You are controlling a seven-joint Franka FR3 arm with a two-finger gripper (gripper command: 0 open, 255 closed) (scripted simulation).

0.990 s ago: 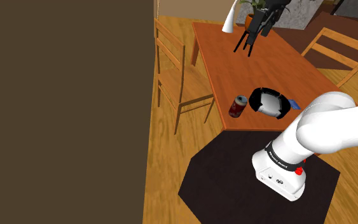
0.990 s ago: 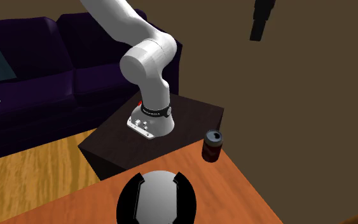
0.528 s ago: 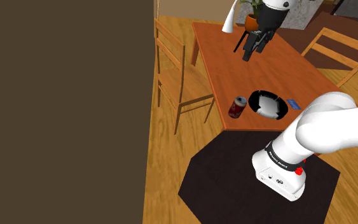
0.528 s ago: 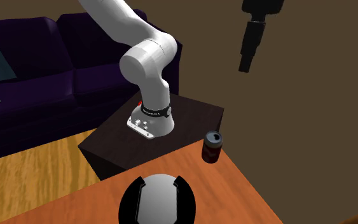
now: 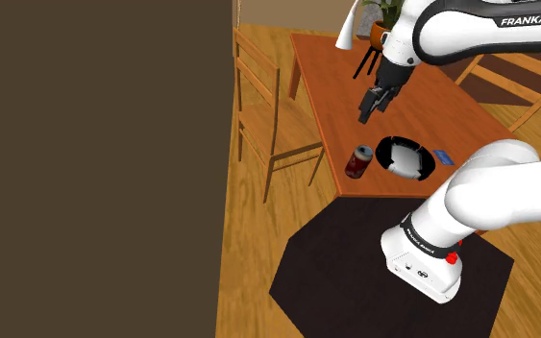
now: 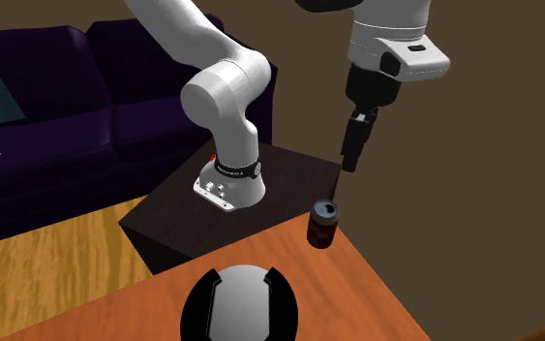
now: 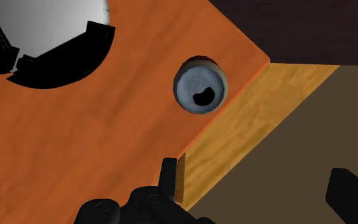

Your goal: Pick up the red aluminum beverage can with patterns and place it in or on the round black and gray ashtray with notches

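Note:
The red patterned can (image 5: 358, 161) stands upright near the corner of the orange-brown table (image 5: 355, 86), close to the stand. Its grey top (image 7: 200, 86) with the dark opening lies ahead of the fingers in the wrist view. The round black ashtray with a grey bowl (image 5: 385, 149) sits beside the can, a little apart. My gripper (image 5: 367, 110) hangs open in the air above the table, over and slightly beyond the can (image 6: 323, 224), and holds nothing. In the second exterior view the gripper (image 6: 349, 160) points down, well above the can. The fingers (image 7: 166, 175) stand wide apart.
A wooden chair (image 5: 273, 115) stands at the table's left side in the shoulder view, and another (image 5: 513, 82) at the right. A plant in a black-legged pot stands at the far end. A small blue card (image 5: 443, 156) lies by the ashtray (image 6: 195, 305). A dark sofa (image 6: 67, 126) sits behind the stand.
The gripper has come down and nearer to the can, from high over the table's far end to above its near part. Can and ashtray have not moved.

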